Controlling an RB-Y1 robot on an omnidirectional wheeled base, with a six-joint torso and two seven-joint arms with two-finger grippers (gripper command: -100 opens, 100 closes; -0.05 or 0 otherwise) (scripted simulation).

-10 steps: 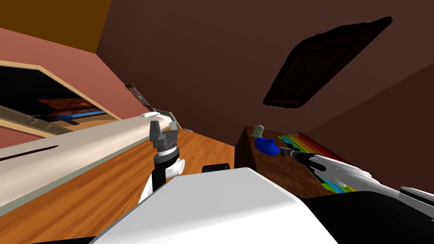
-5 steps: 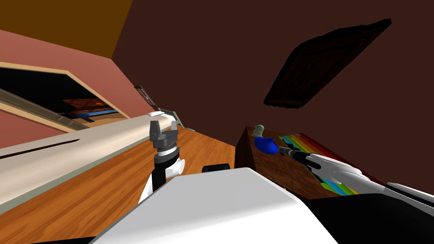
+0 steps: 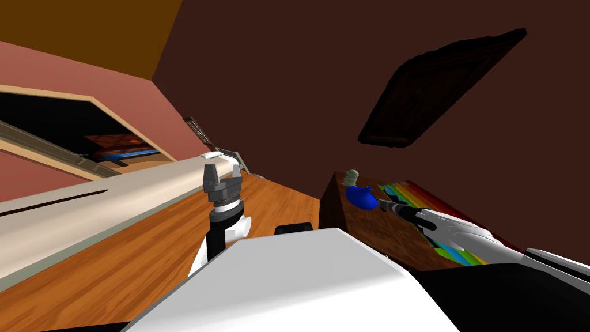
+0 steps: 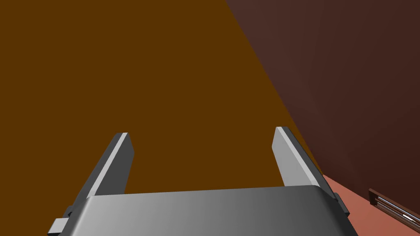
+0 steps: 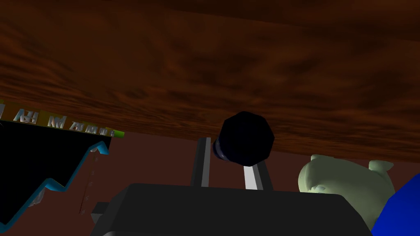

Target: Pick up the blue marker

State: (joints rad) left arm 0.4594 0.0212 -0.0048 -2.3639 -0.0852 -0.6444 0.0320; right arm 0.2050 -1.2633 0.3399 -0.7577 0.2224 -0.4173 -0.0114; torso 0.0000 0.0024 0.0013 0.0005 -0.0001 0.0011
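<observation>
Since a second ago my head camera has turned a little, so the pink wall [image 3: 86,75] and its opening [image 3: 40,115] now sit more to the right. Both arms and the things on the worktop [image 3: 369,227] have kept their places.

Nearest, on the left, the left end effector [image 3: 222,172] stands upright over the orange wooden floor [image 3: 144,259]. Its two fingers are wide apart and nothing is between them. A long cream piece of furniture [image 3: 86,213] runs just beyond it.

On the right, the right end effector [image 5: 229,157] reaches over the dark brown wooden worktop. Its fingers [image 5: 201,162] are drawn close together and press the sides of the marker [image 5: 245,138]. The marker is seen end-on and looks nearly black, with a little blue at its collar. I cannot tell if it touches the wood.

Just beyond the marker lies a blue rounded object [image 3: 362,197]. A pale green animal figure [image 3: 351,177] stands behind that one. To the right of them lie sheets in rainbow stripes [image 3: 410,197].

In the right wrist view a brownish-yellow strip [image 5: 61,121] carries white letters, but I cannot read them.

Farthest is the dark brown wall [image 3: 288,86], where a dark frame [image 3: 438,86] hangs. Inside the opening in the pink wall, much is a black area.
</observation>
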